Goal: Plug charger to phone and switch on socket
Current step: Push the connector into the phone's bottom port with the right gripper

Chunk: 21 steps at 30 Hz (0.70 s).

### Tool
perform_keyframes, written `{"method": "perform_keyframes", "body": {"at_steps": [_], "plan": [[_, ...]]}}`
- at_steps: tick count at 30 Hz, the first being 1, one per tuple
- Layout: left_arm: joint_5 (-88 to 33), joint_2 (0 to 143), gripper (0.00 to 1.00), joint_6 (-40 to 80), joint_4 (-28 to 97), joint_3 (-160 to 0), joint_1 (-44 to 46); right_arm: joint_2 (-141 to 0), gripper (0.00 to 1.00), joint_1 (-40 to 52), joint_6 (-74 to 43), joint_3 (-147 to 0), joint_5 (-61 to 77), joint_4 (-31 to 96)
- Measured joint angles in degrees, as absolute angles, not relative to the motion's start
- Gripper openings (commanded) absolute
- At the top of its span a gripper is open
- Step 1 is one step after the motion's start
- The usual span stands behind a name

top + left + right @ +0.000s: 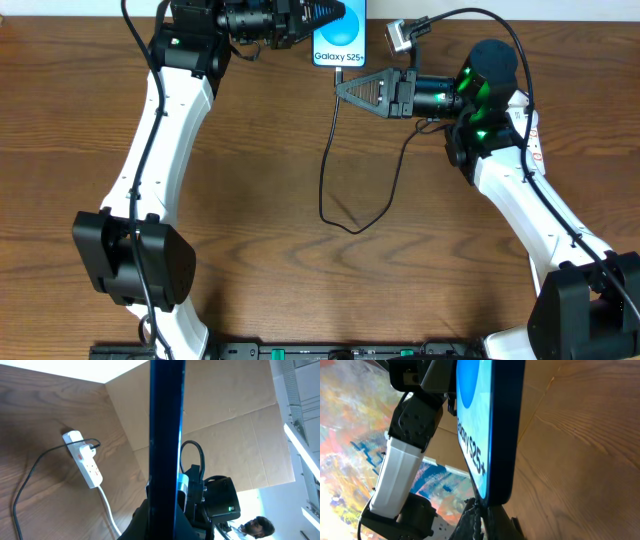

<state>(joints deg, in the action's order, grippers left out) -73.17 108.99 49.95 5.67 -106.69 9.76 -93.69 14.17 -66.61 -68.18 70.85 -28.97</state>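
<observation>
My left gripper (pixel 330 16) is shut on the top end of the phone (pixel 340 48), holding it at the table's far edge with its blue-and-white "Galaxy S25+" screen up. In the left wrist view the phone (pixel 167 435) is seen edge-on between the fingers (pixel 161 521). My right gripper (pixel 343 90) is shut on the connector end of the charger (pixel 326 170), right at the phone's bottom edge. The right wrist view shows those fingertips (pixel 480 512) just short of the phone (pixel 492 425); I cannot tell whether the tip is seated. The socket (pixel 83 459) lies on the table with a white plug in it.
The charger's black cable loops across mid-table (pixel 352 230) and back toward the right arm. The socket's white cord (pixel 108 506) trails along the wood. In the overhead view the socket (pixel 537 140) is mostly hidden under my right arm. A cardboard wall (pixel 235 435) stands beside the table.
</observation>
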Motion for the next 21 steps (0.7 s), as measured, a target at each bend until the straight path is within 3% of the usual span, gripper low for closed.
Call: {"method": "perform_keyframes", "body": {"at_steps": [21], "plan": [[-73.1, 109.0, 0.07, 50.4, 5.3, -106.7, 9.5, -93.7, 0.01, 14.4, -69.1, -68.1, 69.1, -33.3]]}}
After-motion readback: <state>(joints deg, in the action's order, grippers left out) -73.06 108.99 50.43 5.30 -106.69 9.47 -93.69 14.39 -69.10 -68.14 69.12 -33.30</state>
